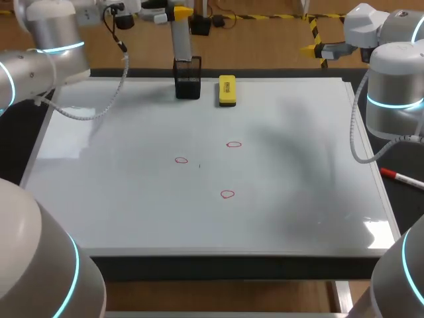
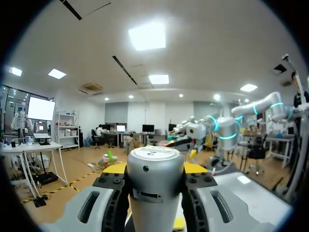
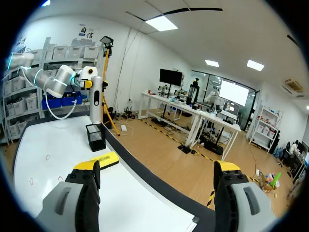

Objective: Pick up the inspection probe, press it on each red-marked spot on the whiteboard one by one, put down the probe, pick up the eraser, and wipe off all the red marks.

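Probe: the grey metal cylindrical inspection probe (image 1: 181, 43) stands upright in the upper middle of the head view. Its long axis is vertical and its lower end is at the mouth of a black mesh holder (image 1: 188, 79). I can't tell whether it has cleared the rim.
Left claw: the left gripper (image 2: 153, 169) is clamped on the probe's upper part, with a yellow-tipped finger pressed to each side.
Red marks: three small red rings sit mid-frame on the whiteboard (image 1: 99, 199): the left ring (image 1: 181, 160), the upper right ring (image 1: 234, 144) and the lowest ring (image 1: 227, 194).
Key relation: all three rings lie lower in the frame than the probe and well apart from it. The left ring is almost straight down-frame from it, so I'd judge that one the natural first press. The probe is already vertical and looks to need no turning, only carrying over and lowering.
Eraser: the yellow block eraser (image 1: 226, 91) lies just right of the holder, lengthwise up the frame, with nothing holding it.
Right claw: the right gripper (image 3: 157, 166) has its fingers spread wide and holds nothing. Its arm is at the right edge of the frame, far from the probe.
Stray item: a red-capped marker pen (image 1: 401, 177) lies off the board at the right.
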{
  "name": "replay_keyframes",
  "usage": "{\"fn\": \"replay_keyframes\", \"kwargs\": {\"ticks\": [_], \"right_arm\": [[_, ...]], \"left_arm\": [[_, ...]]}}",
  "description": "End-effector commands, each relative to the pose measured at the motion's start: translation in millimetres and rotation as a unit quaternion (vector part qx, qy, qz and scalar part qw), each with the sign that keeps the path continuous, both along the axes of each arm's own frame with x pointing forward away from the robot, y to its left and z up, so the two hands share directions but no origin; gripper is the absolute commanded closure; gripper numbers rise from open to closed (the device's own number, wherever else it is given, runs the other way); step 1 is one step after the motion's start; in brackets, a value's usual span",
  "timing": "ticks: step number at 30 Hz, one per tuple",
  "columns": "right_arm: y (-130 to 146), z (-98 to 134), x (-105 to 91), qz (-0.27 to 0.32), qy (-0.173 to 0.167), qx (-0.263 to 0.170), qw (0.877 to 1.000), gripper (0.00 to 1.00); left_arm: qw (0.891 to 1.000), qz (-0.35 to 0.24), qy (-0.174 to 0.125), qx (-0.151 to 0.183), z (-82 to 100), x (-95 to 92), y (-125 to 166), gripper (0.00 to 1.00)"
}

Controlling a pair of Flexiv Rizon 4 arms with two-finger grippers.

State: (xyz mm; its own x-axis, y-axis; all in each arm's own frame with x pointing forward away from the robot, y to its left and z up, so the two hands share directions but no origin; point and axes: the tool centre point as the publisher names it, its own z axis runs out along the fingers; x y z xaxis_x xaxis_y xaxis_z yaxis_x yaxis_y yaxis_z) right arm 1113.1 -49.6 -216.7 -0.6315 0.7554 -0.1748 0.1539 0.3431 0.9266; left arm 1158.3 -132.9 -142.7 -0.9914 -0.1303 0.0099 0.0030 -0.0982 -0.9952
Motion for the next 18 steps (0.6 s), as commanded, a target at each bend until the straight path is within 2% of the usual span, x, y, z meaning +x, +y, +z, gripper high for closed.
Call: {"fn": "replay_keyframes", "kwargs": {"ticks": [1,6,18], "right_arm": [[-0.2,0.0,0.4,0.000,0.001,0.000,1.000,0.00],[-0.2,0.0,0.4,0.000,0.001,0.000,1.000,0.00],[-0.2,0.0,0.4,0.000,0.001,0.000,1.000,0.00]], "left_arm": [[1.000,0.009,-0.001,0.002,13.2,-13.4,11.9,1.00],[1.000,0.029,-0.003,-0.003,18.6,-22.5,34.2,1.00],[0.997,0.083,-0.002,0.004,11.1,-44.6,93.4,1.00]]}}
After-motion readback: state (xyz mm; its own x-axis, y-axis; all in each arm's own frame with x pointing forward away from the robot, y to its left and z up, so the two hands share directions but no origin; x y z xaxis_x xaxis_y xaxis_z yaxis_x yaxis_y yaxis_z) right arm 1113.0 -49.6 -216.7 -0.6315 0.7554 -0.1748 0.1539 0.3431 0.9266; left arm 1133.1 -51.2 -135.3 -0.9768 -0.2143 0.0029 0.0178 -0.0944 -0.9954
